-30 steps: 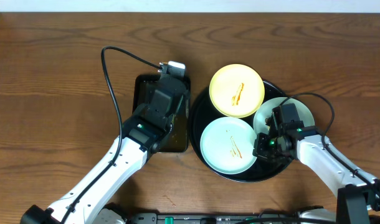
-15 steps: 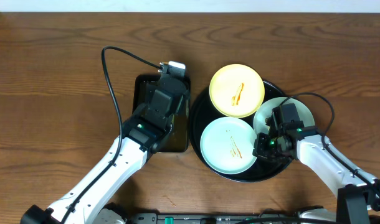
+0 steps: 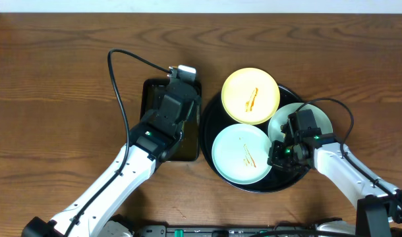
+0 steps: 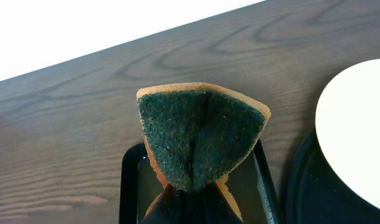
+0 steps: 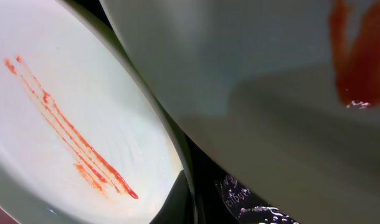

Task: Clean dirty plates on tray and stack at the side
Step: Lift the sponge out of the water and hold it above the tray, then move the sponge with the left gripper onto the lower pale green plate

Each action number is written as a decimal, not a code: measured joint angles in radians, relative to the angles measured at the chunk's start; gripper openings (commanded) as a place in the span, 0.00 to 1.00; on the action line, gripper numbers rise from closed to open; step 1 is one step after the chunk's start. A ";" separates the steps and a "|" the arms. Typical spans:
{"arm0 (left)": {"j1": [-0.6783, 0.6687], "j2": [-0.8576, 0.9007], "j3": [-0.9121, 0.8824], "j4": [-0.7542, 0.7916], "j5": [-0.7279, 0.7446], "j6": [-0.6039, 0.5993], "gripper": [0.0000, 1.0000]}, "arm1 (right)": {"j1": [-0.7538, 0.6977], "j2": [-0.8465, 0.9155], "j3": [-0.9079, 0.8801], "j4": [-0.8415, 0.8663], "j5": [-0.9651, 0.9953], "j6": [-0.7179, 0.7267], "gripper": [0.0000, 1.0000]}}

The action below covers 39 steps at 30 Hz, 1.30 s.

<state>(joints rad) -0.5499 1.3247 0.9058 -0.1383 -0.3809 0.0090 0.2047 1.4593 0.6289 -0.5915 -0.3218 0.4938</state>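
Observation:
The round black tray (image 3: 211, 117) holds three plates. The pale yellow plate (image 3: 250, 95) at the back has an orange streak. The pale blue-white plate (image 3: 240, 155) at the front has orange streaks, clear in the right wrist view (image 5: 65, 124). The pale mint-white plate (image 3: 314, 117) lies at the right. My right gripper (image 3: 280, 155) is shut on the front plate's right rim, and the mint-white plate (image 5: 271, 81) fills the right of that wrist view, tilted, with an orange smear. My left gripper (image 3: 178, 91) is shut on an orange sponge with a green scouring face (image 4: 202, 134), high above the rectangular tray.
The smaller rectangular black tray (image 3: 148, 89) sits left of the round tray and shows under the sponge (image 4: 129, 186). The yellow plate's edge (image 4: 358, 118) and the round tray's rim (image 4: 308, 186) are to the sponge's right. Brown wooden table (image 3: 56, 99) all around.

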 measured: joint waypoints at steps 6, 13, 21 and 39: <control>0.000 0.000 0.000 -0.095 0.005 -0.058 0.08 | 0.000 0.000 0.000 0.000 0.000 0.000 0.01; 0.000 0.045 -0.001 -0.219 0.070 -0.229 0.08 | 0.000 0.000 0.000 -0.001 0.000 0.000 0.01; 0.000 0.166 -0.015 -0.275 0.166 -0.299 0.08 | 0.000 0.000 0.000 -0.002 -0.001 0.000 0.01; 0.000 0.167 -0.016 -0.280 0.218 -0.306 0.08 | 0.000 0.000 0.000 -0.002 0.000 0.000 0.01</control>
<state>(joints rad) -0.5499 1.4914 0.8902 -0.4179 -0.1627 -0.2966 0.2047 1.4593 0.6289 -0.5930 -0.3222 0.4938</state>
